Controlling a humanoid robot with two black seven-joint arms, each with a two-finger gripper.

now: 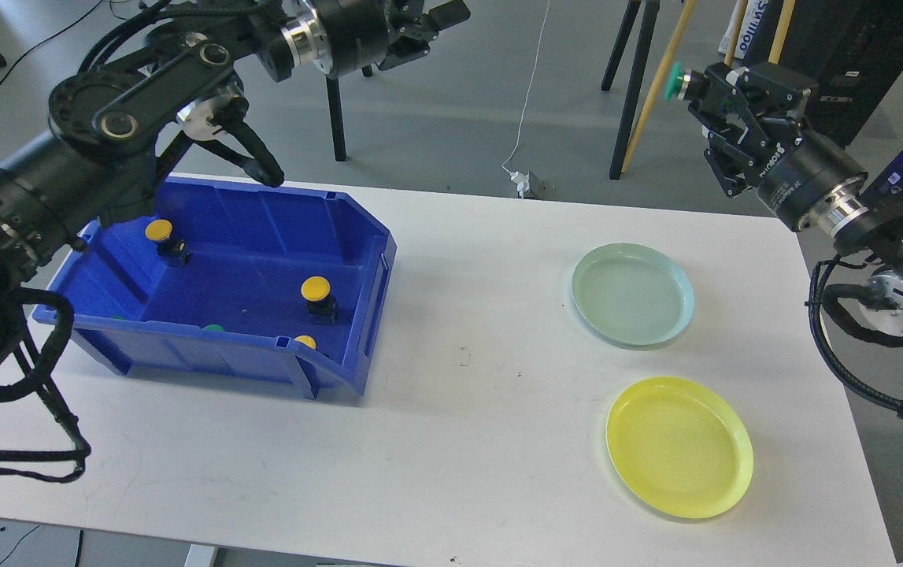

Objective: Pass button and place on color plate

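The right gripper (pixel 699 87) is raised at about 2 o'clock in the view, beyond the far edge of the table (pixel 451 441), and pinches a green button (pixel 679 81) between its fingers; the green cap faces left, out past the fingertips. The button is in the air, well apart from both plates.

The left gripper (pixel 439 27) is at about 11 o'clock, up high beyond the far rim of the blue bin (pixel 372 260). Its fingers stand apart with nothing between them.

The bin sits on the left half of the table, around 9 o'clock. Inside it, one yellow button (pixel 158 231) stands near the far left wall, a second yellow button (pixel 316 290) stands toward the right, and a third yellow cap (pixel 305 342) peeks over the near wall. A bit of another green cap (pixel 213 327) shows at the near wall too.

On the right half, the pale green plate (pixel 683 307) lies at about 3 o'clock, and the yellow plate (pixel 734 472) lies just nearer the robot, at about 4 o'clock. The two plates are near each other but not touching.
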